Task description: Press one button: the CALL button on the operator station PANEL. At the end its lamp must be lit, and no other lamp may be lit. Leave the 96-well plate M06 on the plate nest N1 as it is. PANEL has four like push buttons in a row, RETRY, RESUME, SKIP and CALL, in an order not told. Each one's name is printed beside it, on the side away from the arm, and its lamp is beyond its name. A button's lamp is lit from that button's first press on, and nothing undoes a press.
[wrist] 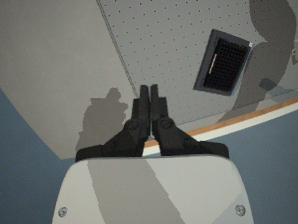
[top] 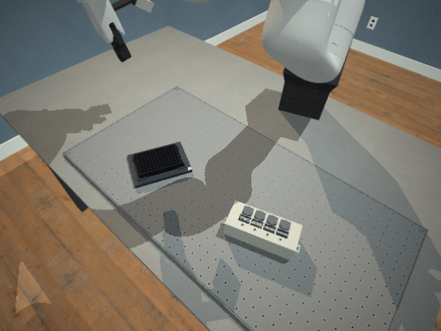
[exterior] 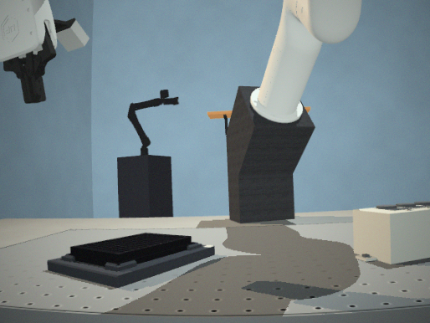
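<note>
Gripper pressed together, empty; PANEL button names unreadable, 4 lamps indistinct.

The arm is glossy off-white, with thick rounded links, rising from a dark, angular pedestal. Its gripper has slim black fingers on a pale housing with screws at the corners and a faint hexagonal logo on the side.
</note>
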`<action>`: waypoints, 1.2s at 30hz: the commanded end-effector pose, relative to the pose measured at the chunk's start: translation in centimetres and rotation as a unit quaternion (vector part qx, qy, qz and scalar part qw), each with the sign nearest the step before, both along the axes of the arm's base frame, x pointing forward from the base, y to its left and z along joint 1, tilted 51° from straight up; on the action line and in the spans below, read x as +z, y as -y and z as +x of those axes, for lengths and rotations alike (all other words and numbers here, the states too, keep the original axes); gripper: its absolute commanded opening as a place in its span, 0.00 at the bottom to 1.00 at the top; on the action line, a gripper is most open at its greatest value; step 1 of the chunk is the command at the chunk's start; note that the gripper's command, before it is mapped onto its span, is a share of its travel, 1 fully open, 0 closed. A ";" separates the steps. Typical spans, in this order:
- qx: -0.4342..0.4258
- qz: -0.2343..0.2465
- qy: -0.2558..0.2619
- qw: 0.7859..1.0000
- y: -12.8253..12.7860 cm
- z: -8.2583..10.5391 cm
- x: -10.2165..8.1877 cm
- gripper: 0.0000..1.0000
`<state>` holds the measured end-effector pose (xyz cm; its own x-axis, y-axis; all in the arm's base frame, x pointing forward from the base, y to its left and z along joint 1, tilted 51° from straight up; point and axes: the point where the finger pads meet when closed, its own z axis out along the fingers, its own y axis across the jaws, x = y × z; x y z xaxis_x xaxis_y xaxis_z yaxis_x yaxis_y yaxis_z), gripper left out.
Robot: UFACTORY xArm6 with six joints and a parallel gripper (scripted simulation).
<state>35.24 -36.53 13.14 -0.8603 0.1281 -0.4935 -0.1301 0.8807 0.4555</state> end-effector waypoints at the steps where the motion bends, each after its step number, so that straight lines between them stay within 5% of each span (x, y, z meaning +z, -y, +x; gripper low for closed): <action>1: 0.031 -0.032 0.004 0.999 -1.6 1.0 0.5 0.00; 19: 0.174 -0.137 0.025 0.975 -7.3 3.6 1.6 0.00; 36: 0.317 -0.235 0.057 0.917 -13.0 5.4 2.8 0.00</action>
